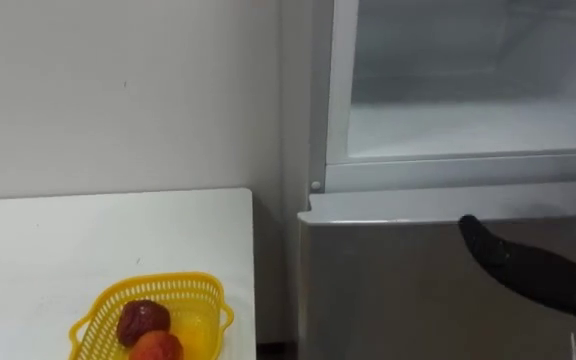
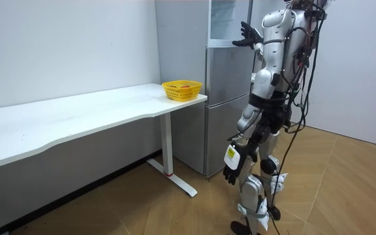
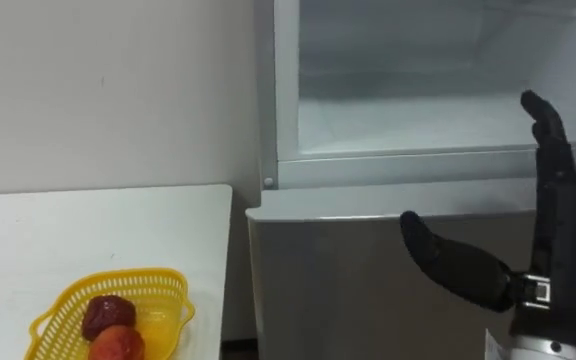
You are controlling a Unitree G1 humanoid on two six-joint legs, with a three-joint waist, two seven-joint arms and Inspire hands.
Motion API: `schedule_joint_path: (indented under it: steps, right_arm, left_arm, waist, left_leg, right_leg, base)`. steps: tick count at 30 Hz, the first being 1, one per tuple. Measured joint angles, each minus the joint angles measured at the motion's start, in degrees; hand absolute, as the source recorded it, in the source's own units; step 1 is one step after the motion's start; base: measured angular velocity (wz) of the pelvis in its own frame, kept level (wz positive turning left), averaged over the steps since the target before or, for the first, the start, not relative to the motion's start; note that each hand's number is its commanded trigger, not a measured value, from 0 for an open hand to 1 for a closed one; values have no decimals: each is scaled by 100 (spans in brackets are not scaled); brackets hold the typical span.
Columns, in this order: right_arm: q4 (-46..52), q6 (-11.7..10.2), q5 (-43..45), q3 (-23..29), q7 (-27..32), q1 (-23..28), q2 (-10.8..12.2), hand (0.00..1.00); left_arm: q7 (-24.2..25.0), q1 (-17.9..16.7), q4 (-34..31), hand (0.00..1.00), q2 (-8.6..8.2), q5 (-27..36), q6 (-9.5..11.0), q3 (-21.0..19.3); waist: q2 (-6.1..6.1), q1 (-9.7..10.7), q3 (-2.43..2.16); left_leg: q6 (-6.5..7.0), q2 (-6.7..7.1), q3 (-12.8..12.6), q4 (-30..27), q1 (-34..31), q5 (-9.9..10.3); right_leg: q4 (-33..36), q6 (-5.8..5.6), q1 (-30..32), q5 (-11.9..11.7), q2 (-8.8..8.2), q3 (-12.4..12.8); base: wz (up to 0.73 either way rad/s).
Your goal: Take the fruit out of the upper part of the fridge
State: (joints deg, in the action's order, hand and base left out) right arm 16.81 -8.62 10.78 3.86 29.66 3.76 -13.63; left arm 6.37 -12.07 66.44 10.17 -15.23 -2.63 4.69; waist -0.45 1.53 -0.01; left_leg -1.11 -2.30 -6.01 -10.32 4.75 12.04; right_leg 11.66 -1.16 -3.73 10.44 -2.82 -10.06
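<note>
We see the upper fridge (image 3: 418, 125) open, its pale inside hard to make out, behind our raised right hand (image 3: 560, 262) with fingers spread, holding nothing, a fruit (image 1: 143, 321) basket (image 1: 196, 292) on the desk (image 1: 68, 230) leftward, left hand (image 2: 231, 173) hanging low.

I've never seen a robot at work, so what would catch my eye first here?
The robot's black right hand stands out, raised with straight fingers and thumb spread before the open upper compartment of the silver fridge. Next comes the yellow plastic basket, holding a dark red fruit and an orange-red fruit, on the white table left of the fridge.
</note>
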Motion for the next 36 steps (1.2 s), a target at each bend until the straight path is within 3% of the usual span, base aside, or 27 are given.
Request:
schedule_joint_path:
  steps: [7, 13, 23, 27, 36]
  right_arm:
    - [-929, -5, 71, -13, 264, 555, 45, 0]
    - [-1173, 2, 213, -31, 435, 702, 290, 0]
    - [-1815, -5, 522, -150, 994, 1030, 407, 0]
    - [-2698, 2, 502, -307, 867, 1139, 494, 0]
    - [-4061, 291, 60, -552, 382, 1286, 529, 0]
  left_arm:
    - [-45, 20, -10, 0, -7, -5, -115, -5]
    - [-72, 32, -13, 0, -32, -1, -222, 2]
    - [-188, -29, -92, 0, -39, 245, -256, 9]
    - [-266, -30, -165, 0, -49, 327, -318, 19]
    - [-486, -126, -328, 0, -57, 332, -373, 110]
  waist:
    - [-27, 0, -8]
    - [19, -19, 6]
    - [55, 13, -20]
    - [57, 81, -27]
    - [84, 97, -34]
  left_leg:
    - [0, 0, -10, -4, 7, 0]
    - [0, -4, -117, 14, 63, 1]
    - [0, -5, -169, 84, 106, 1]
    - [0, -4, -176, 83, 93, 1]
    - [0, -2, -170, 82, 91, 0]
  right_leg:
    - [-24, 0, -4, 0, 0, 15]
    - [-23, -4, -1, 3, 13, 126]
    - [-48, -4, -13, 3, 22, 159]
    - [-76, -4, -21, 2, 20, 148]
    - [-103, -5, -30, 3, 15, 119]
  base:
    - [0]
    - [-9]
    - [-1]
    - [2]
    - [0]
